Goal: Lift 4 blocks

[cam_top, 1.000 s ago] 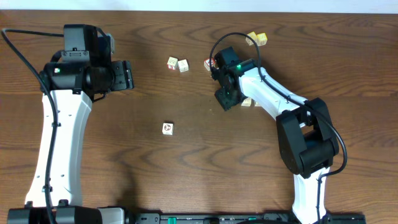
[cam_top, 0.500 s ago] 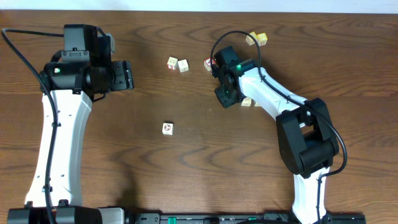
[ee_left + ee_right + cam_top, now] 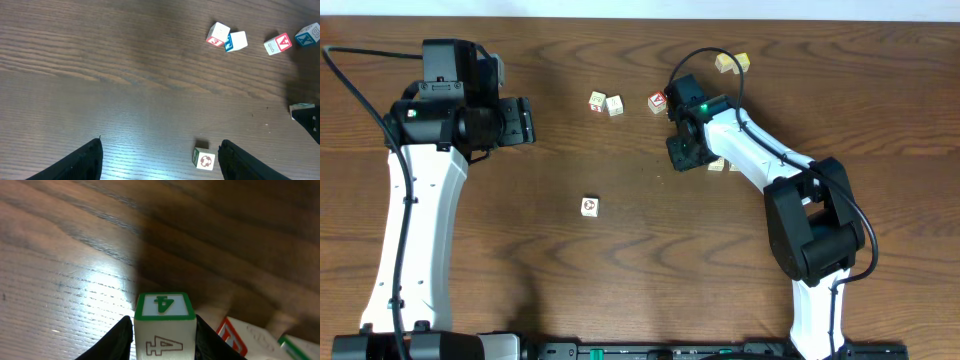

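Note:
A cream block with a green-framed "4" sits between my right gripper's black fingers, which press on both its sides. Overhead, that gripper is low over the table right of centre, hiding this block. Two pale blocks lie just to its right. A block with a reddish-brown ring lies alone mid-table; in the left wrist view the ring block is near the right finger. My left gripper hangs open at the left, well above the wood, the same gripper holding nothing.
A red-marked cube and a blue-marked cube lie together at the back. Another red-faced cube sits behind my right gripper. Two yellow cubes lie near the far edge. A red-faced cube is right of the held block.
My right gripper's jaws have closed in on the "4" block and the wrist has turned slightly. The left arm has not moved.

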